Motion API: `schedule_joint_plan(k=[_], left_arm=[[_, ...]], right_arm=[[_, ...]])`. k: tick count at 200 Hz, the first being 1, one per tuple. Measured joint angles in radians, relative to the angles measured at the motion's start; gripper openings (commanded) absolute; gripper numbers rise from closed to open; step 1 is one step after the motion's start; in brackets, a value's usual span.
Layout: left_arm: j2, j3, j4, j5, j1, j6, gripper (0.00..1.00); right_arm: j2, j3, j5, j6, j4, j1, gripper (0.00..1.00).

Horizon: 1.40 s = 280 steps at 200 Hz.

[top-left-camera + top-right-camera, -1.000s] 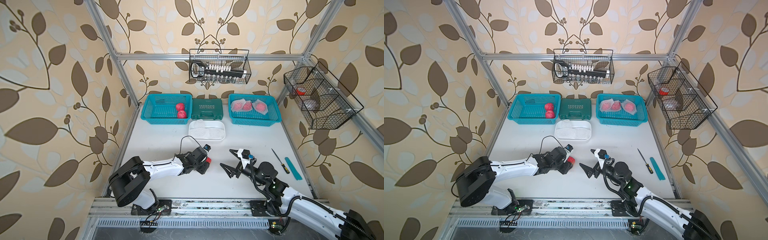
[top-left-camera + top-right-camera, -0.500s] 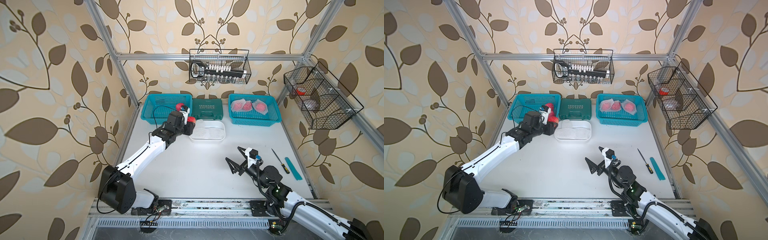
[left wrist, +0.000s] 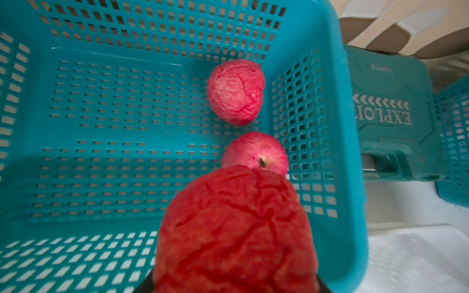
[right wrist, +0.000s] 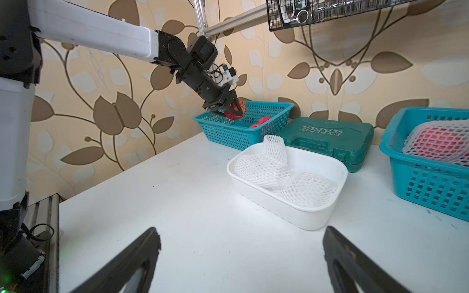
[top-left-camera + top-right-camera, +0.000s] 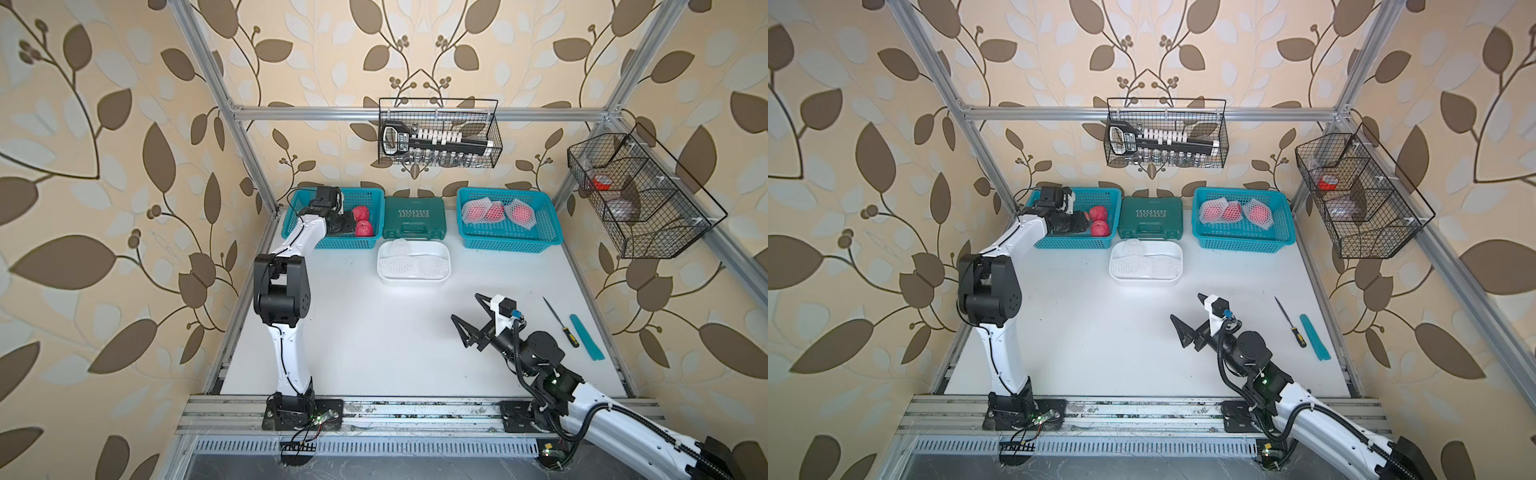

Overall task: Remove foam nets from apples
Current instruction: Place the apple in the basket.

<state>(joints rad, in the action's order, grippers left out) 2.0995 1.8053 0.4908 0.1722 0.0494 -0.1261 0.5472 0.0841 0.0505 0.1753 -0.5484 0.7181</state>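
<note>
L end effector [image 4: 232, 109] is pinching a bare apple [image 3: 236, 228] above the left teal basket [image 5: 370, 242], w/ two bare apples [image 3: 234, 92] already inside. Best approach: lower till fruit nearly meets basket floor, in free space beside those two, then let go, as dropping risks bruising. R end effector [image 5: 465, 307] is spread wide, empty, over desk [image 5: 374, 332]. Three netted apples [image 5: 494, 212] wait in right basket [image 5: 511, 244]; shed foam nets [image 5: 415, 264] lie in white tub [image 5: 413, 283]. Vs 1 s ago: L arm has swung from desk's front-centre to the basket, R has backed off a bit.

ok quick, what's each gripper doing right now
left gripper: shut on a bare apple, above the teal basket
right gripper: open, empty
</note>
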Motion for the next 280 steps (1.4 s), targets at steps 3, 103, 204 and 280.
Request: schedule_joint_plan(k=[3,103,204,280], left_arm=[[0.01,0.015,0.006,0.0,-0.003,0.001,0.51],[0.323,0.393,0.066,-0.043,-0.036,0.069,0.54],[0.416,0.424,-0.025,-0.041,-0.044,0.07,0.84],[0.332,0.292,-0.103,-0.041,-0.044,0.072,0.99]], right_arm=[[0.0,0.0,0.001,0.0,0.0,0.0,0.99],[0.017,0.0,0.002,0.008,-0.001,0.0,1.0],[0.017,0.0,0.002,0.015,-0.003,0.0,1.0],[0.032,0.0,0.002,0.023,-0.01,0.0,0.99]])
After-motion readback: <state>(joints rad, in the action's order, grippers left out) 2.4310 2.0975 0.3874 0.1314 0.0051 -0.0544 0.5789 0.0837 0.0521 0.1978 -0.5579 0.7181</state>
